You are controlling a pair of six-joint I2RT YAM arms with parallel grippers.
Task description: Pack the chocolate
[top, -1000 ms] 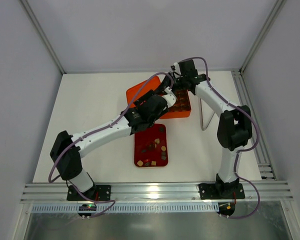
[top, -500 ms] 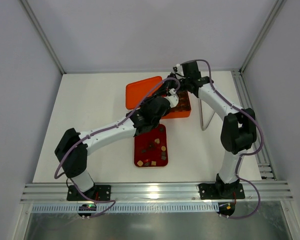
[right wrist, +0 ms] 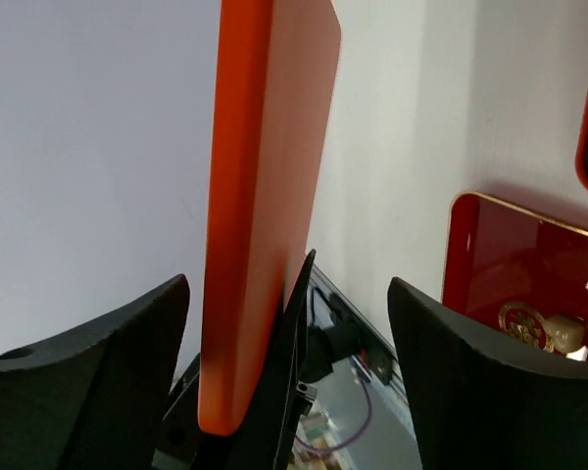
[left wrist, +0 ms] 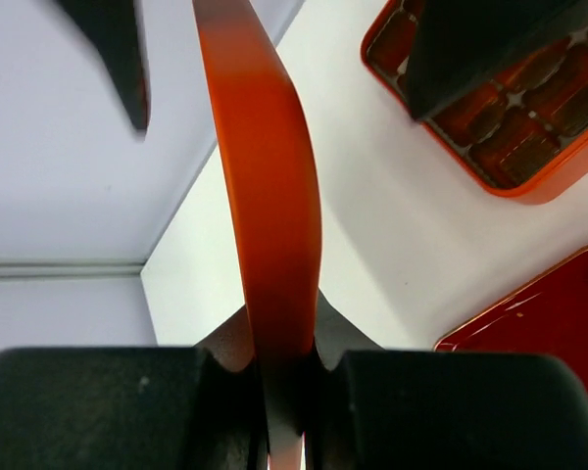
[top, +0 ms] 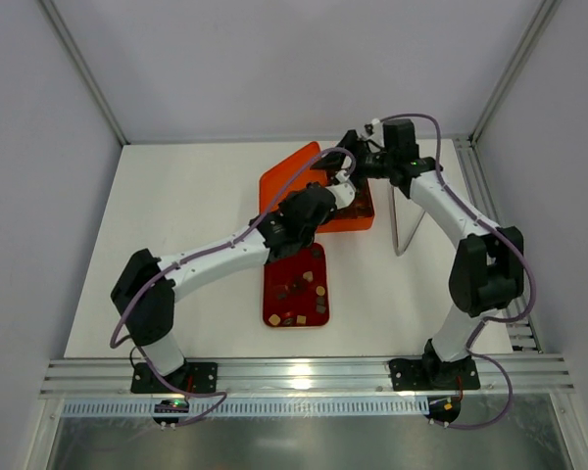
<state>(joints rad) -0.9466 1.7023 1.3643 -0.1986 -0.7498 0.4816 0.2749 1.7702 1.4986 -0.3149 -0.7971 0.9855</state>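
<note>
The left gripper (left wrist: pixel 279 377) is clamped on the edge of an orange lid (left wrist: pixel 265 196), holding it tilted off the table beside the open orange box (left wrist: pixel 529 181). The right gripper (right wrist: pixel 289 333) stands open around the lid without gripping it. Some chocolate pieces (top: pixel 319 291) lie on the red tray (top: pixel 272 299), and others sit in the box.

From overhead I had bright, even, diffuse light. The table (top: pixel 176 245) read almost white, and the arms threw only faint, soft shadows on it. Glare pooled on the metal sheet (top: pixel 294 436) at the near edge. The chocolate (top: pixel 319 291) showed only as tiny specks. In the left wrist view the orange lid (left wrist: pixel 269 196) sat so close that it blurred, darkening toward the lens. The red tray (left wrist: pixel 544 313) carried a thin glint along its rim. The right wrist view was soft up close.
</note>
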